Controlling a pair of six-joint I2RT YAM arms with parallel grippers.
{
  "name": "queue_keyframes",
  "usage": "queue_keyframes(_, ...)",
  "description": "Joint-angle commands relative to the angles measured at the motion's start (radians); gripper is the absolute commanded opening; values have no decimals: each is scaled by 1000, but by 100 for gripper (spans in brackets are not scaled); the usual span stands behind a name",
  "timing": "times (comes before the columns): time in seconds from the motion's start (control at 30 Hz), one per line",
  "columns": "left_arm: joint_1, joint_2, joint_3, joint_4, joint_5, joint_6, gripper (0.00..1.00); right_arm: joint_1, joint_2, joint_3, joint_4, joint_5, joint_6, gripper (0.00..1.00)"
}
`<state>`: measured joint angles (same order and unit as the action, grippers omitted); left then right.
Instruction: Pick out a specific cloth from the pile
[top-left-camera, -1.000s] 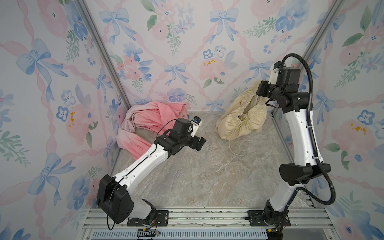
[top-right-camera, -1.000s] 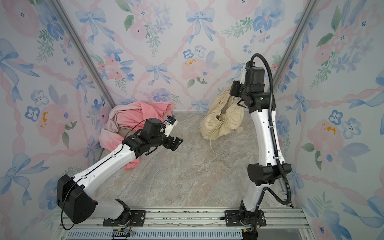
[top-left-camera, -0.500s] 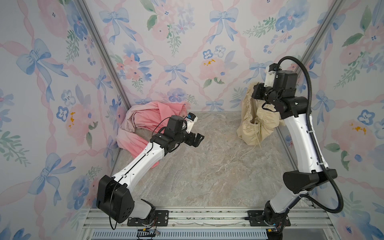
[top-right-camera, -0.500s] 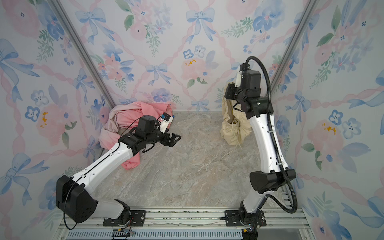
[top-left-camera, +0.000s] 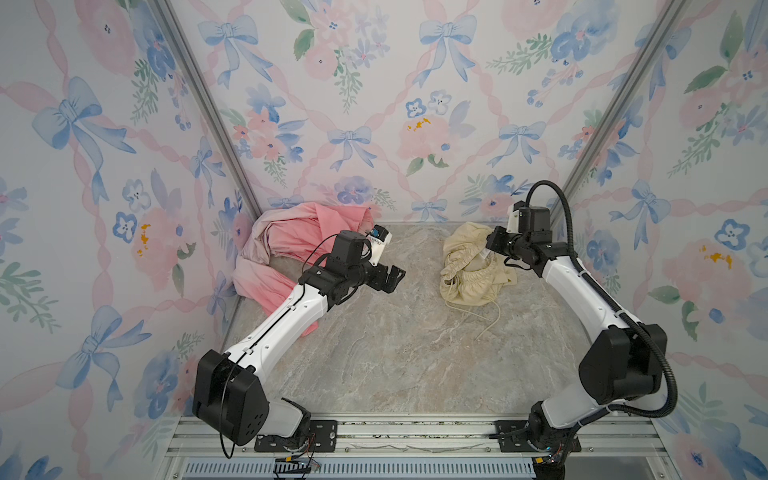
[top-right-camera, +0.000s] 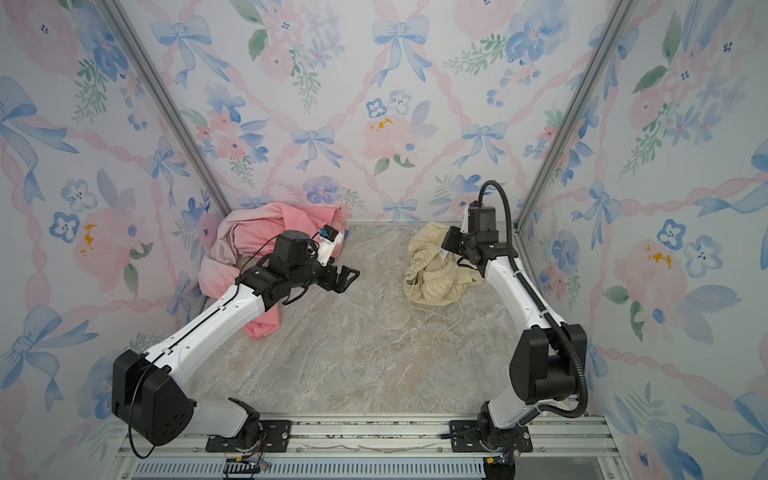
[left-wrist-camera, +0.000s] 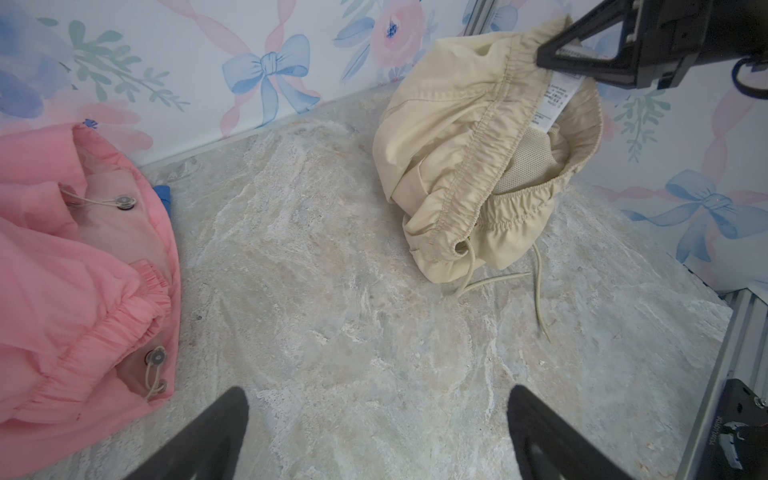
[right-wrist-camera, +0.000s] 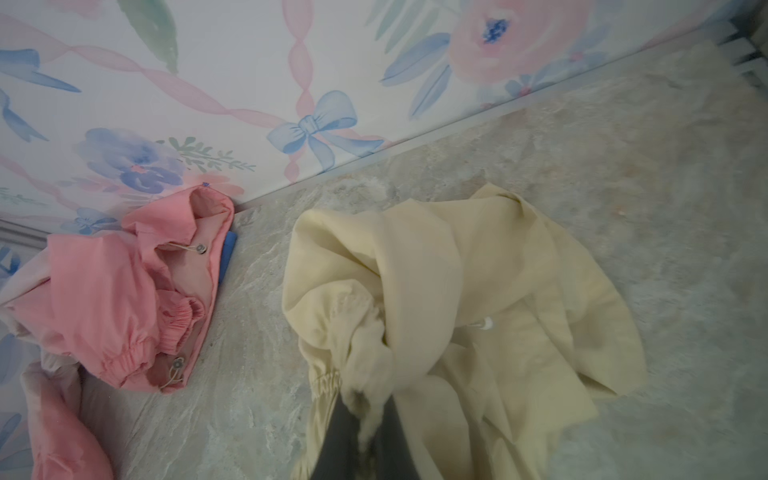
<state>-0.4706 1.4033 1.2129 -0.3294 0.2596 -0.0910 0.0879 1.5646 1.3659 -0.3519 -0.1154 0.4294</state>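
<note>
At right rear: right gripper (top-left-camera: 491, 246) clamps cloth (top-left-camera: 469, 274) hem, seemingly lifted | left gripper (top-left-camera: 395, 279) splayed | pile (top-left-camera: 291, 237) apart

Overhead view of a marble-patterned worktop (top-right-camera: 357, 357) enclosed by floral-papered walls (top-right-camera: 332, 104). The pile (top-right-camera: 253, 232), salmon and pale pink, lies in the far left corner, and the left arm (top-right-camera: 216, 320) crosses over its near end. The left end effector (top-right-camera: 348, 279) hovers over bare worktop just right of the pile, jaws spread with nothing between them. Well apart, near the far right corner, the cloth (top-right-camera: 432, 282), cream with gathered hems, sits bunched on the worktop. The right end effector (top-right-camera: 445, 248) is closed on its upper edge. A thin cord (top-right-camera: 455, 316) trails from the cloth toward the front rail (top-right-camera: 374, 432).
</note>
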Motion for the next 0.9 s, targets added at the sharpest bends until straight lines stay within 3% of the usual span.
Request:
queue_keyframes(0.0,6,-14,-10,15,43,-14,98,-46,-66,-31,2,77,-82,0)
queue_keyframes(0.2,-34,14,-24,49,199,-6,98,-56,12,-56,-73,215,-204,0)
queue_keyframes(0.47,-96,21,-39,56,138,31,98,75,306,166,-213,483,-263,0)
queue_keyframes(0.63,-101,29,-41,59,120,25,98,134,471,266,-225,479,-234,0)
queue_keyframes(0.87,-103,24,-42,58,106,25,98,121,575,294,-200,372,-169,0)
